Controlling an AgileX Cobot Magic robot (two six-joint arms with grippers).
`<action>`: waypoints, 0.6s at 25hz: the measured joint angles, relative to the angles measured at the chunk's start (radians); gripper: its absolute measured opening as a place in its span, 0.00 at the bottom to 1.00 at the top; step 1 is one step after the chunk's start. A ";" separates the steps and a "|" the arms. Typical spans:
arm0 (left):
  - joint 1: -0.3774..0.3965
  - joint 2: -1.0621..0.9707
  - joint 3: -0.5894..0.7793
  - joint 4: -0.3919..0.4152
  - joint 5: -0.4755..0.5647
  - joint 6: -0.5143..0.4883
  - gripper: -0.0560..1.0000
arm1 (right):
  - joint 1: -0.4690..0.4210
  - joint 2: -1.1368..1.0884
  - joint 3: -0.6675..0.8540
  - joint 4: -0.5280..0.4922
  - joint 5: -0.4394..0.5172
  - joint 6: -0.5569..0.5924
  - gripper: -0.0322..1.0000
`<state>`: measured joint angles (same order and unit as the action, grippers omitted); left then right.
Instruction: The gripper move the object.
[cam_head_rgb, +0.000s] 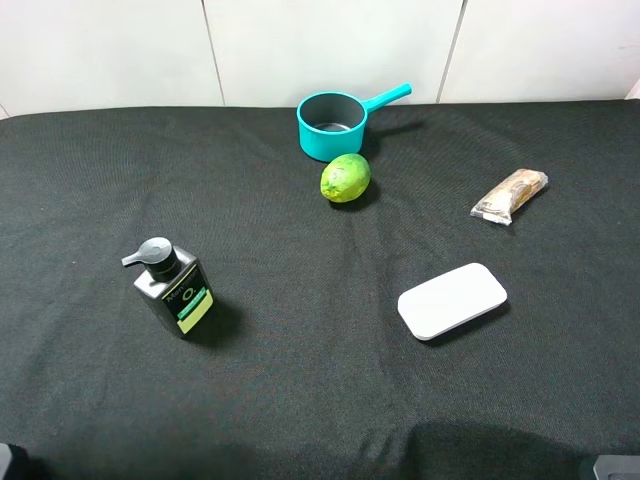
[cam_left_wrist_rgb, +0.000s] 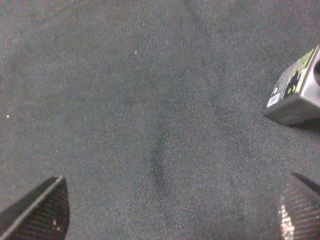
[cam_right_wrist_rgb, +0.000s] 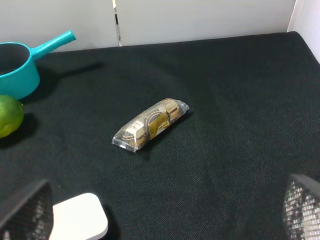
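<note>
The yellow-green lime (cam_head_rgb: 345, 178) lies on the black cloth just in front of the teal pot (cam_head_rgb: 332, 125). It also shows at the edge of the right wrist view (cam_right_wrist_rgb: 9, 116). My left gripper (cam_left_wrist_rgb: 170, 214) is open and empty over bare cloth, with the lime out of its view. My right gripper (cam_right_wrist_rgb: 165, 211) is open and empty, well back from the lime. In the high view only small bits of the arms show at the bottom corners.
A black pump bottle (cam_head_rgb: 175, 290) with a green label stands at the left, also in the left wrist view (cam_left_wrist_rgb: 297, 90). A wrapped snack bar (cam_head_rgb: 510, 195) lies at the right. A white flat case (cam_head_rgb: 452, 300) lies in front of it. White wall behind.
</note>
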<state>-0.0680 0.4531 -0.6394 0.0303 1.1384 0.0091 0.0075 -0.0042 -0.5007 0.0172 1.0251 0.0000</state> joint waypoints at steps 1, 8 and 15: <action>0.000 -0.034 0.020 0.000 0.000 0.000 0.83 | 0.000 0.000 0.000 0.000 0.000 0.000 0.70; 0.000 -0.212 0.118 0.000 -0.005 0.000 0.83 | 0.000 0.000 0.000 0.000 0.000 0.000 0.70; 0.007 -0.319 0.121 0.000 -0.013 0.000 0.83 | 0.000 0.000 0.000 0.000 0.000 0.000 0.70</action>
<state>-0.0609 0.1343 -0.5181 0.0305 1.1257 0.0091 0.0075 -0.0042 -0.5007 0.0172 1.0251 0.0000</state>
